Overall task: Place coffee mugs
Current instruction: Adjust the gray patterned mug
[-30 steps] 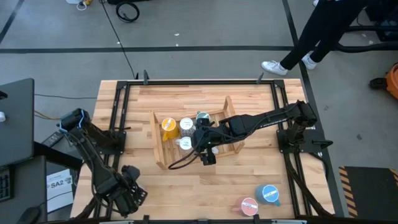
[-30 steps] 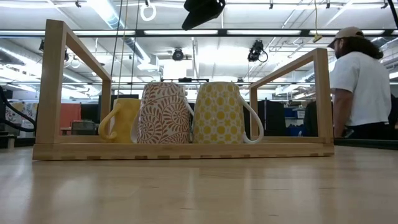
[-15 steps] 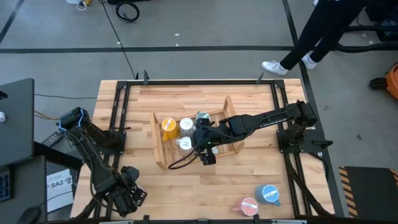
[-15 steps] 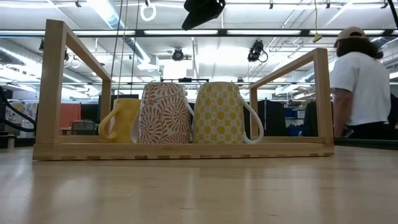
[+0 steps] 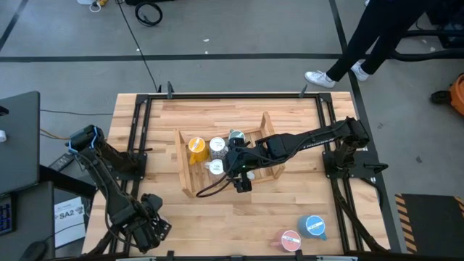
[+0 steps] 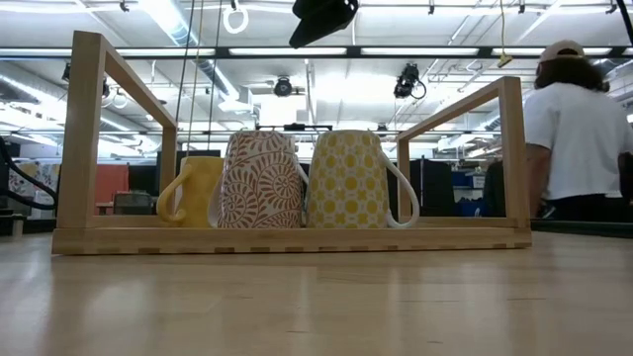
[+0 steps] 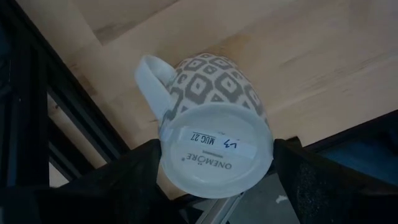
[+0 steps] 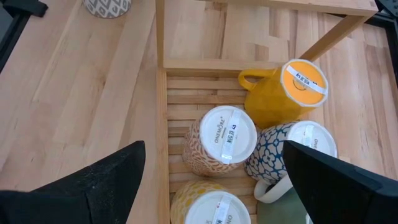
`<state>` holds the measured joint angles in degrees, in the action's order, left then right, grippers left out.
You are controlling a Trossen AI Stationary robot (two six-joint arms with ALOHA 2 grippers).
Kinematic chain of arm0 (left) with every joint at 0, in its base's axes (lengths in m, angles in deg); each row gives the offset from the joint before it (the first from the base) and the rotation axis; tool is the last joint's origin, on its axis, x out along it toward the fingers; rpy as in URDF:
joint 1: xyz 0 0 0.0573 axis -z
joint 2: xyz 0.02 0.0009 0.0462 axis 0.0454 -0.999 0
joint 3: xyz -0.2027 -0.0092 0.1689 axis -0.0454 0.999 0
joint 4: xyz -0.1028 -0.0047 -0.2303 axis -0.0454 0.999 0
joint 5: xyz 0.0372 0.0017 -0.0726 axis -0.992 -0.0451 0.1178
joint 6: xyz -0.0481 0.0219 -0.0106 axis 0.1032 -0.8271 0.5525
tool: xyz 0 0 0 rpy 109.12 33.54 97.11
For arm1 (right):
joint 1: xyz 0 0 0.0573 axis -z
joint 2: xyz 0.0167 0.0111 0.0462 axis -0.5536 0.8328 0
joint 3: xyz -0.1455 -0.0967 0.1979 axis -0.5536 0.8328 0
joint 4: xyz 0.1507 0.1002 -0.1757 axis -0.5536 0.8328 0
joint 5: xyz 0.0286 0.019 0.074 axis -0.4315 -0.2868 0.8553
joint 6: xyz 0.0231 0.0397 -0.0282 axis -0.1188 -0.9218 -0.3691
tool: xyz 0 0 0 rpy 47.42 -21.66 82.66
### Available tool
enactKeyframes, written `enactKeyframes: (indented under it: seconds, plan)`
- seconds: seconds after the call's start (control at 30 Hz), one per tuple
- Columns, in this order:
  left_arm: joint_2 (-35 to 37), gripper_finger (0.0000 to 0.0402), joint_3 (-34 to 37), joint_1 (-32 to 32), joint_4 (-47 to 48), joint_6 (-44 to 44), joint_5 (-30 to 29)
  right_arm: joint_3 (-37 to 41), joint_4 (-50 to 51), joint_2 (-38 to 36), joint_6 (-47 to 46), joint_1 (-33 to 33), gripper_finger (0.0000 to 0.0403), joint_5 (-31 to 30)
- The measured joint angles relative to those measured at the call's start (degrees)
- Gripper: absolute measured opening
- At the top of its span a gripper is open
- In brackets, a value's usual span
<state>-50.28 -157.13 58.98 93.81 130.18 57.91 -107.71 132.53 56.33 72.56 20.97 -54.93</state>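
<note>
A wooden slatted tray [image 5: 264, 123] stands mid-table. Several coffee mugs sit in it, bases up: a plain yellow one [image 8: 277, 99], an orange-patterned one [image 8: 219, 138], a blue-patterned one [image 8: 292, 152] and a yellow-patterned one [image 6: 346, 180]. My right gripper [image 8: 213, 149] hangs open above them, slanting down. At the table's near left corner a grey diamond-patterned mug [image 7: 214, 118] stands upside down on the wood. My left gripper [image 5: 148, 226] points down over it, open. One finger [image 7: 134, 180] stands on each side of its upturned base [image 7: 214, 155]. My left gripper's fingers flank the grey mug's upturned base from above. I cannot tell whether they touch it.
A pink mug [image 5: 291, 239] and a blue mug [image 5: 314, 226] stand near the table's near right corner. Black frame rails [image 5: 138, 138] run along the table's left and right sides. A person [image 6: 579, 138] stands in the room beyond the table.
</note>
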Motion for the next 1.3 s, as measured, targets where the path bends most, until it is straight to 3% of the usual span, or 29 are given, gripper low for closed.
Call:
enactKeyframes:
  seconds: [0.67,1.3]
  plan:
    - [0.2,0.0317,0.1,-0.3,-0.1,0.4,4.2,0.0,0.0,0.0,0.0,0.0,0.0384,0.0]
    - [3.7,0.0316,0.2,1.1,-0.6,-0.7,3.4,0.0,0.0,0.0,0.0,0.0,0.0384,0.0]
